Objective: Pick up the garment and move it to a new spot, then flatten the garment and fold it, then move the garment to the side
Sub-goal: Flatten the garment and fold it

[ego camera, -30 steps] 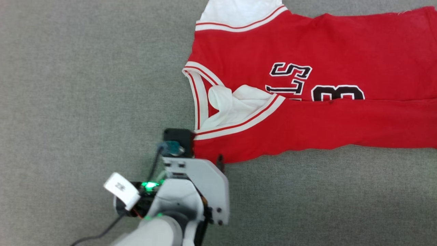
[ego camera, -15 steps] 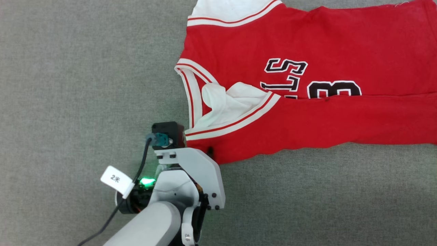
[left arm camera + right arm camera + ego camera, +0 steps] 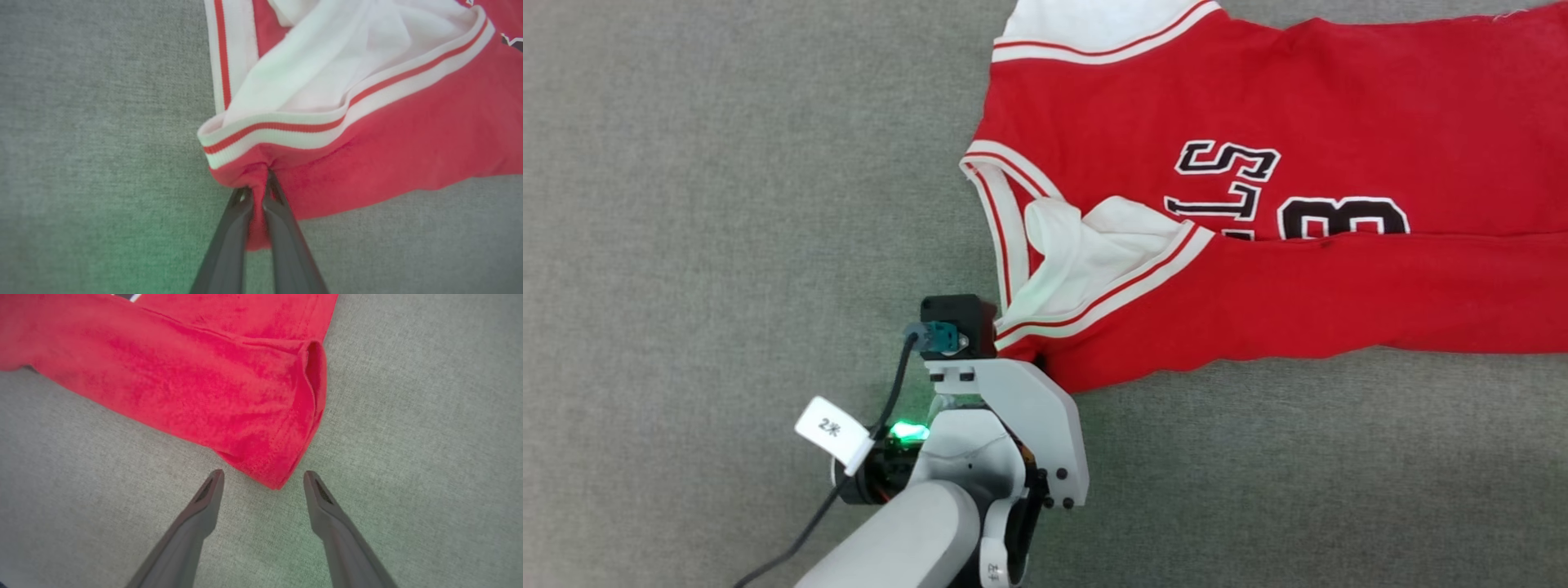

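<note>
Grips the shirt (image 3: pixel 1258 106) at the near corner beside the striped trim, with the left pincer (image 3: pixel 260 191) squeezed together on a pinch of red cloth. Holds the right pincer (image 3: pixel 264 475) wide apart, clamped on nothing, tips near the bottom hem corner, one to each side. Looks like getting ready to take both near corners, so the whole near edge can lift evenly. Spread out on the grey surface (image 3: pixel 686 204), near side folded over half the number, one white sleeve tucked inside. Probably needs the second grip next.
</note>
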{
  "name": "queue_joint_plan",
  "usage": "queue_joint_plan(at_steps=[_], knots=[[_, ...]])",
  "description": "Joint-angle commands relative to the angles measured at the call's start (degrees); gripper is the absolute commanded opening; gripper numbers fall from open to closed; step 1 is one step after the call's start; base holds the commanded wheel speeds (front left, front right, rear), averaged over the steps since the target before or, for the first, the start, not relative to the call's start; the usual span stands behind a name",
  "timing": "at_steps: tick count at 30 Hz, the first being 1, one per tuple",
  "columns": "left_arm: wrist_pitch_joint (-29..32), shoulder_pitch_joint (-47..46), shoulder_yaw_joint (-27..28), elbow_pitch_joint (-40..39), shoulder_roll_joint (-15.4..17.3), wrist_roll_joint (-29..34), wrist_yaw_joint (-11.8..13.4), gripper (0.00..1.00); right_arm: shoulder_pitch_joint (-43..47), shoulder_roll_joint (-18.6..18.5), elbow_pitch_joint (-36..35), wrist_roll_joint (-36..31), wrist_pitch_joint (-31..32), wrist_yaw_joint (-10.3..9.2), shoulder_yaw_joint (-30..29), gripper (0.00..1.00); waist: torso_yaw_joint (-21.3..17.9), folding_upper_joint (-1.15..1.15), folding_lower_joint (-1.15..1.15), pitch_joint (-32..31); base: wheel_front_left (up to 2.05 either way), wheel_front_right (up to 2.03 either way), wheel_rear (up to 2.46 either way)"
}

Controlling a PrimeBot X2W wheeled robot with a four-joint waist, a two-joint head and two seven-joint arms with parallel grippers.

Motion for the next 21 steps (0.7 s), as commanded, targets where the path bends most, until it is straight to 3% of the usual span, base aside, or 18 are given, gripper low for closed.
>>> queue_joint_plan(at_steps=[1,7,15,16,17,19,21], knots=[[0.4,0.6,-0.8,1.4,-0.4,-0.1,-0.2,0.0,-1.6,1.3,0.4,-0.1,1.5,-0.06,0.4,1.0,0.5,0.0,0.0,0.4,0.0,0.0,0.0],[-0.9,0.0,-1.5,2.4,-1.5,0.2,-0.7,0.0,-7.9,5.0,4.1,-1.0,9.7,-0.06,3.0,1.0,1.8,0.0,0.0,1.2,0.0,0.0,0.0],[-2.5,-0.5,-2.0,4.0,-3.1,-0.1,-1.8,0.0,-13.6,9.7,10.1,-4.4,14.5,-0.09,8.3,1.0,3.0,0.0,0.0,1.8,0.0,0.0,0.0],[-2.6,-0.6,-2.0,4.1,-3.2,-0.1,-2.0,0.0,-13.9,9.9,10.3,-4.6,14.8,-0.09,9.2,0.76,3.1,0.0,0.0,1.8,0.0,0.0,0.0],[-2.9,-0.6,-2.0,4.3,-3.3,-0.3,-2.2,0.0,-14.1,9.9,10.3,-4.9,15.1,-0.09,10.2,0.41,3.2,0.0,0.0,1.7,0.0,0.0,0.0],[-3.2,-0.5,-1.8,4.4,-3.6,-0.5,-2.4,0.0,-14.7,10.0,10.6,-4.4,15.0,-0.09,11.4,0.0,3.3,0.0,0.0,1.6,0.0,0.0,0.0],[-3.6,-0.3,-1.6,4.6,-3.7,-0.9,-2.8,0.0,-15.2,9.7,11.0,-4.9,14.7,-0.09,12.8,0.0,3.4,0.0,0.0,1.5,0.0,0.0,0.0]])
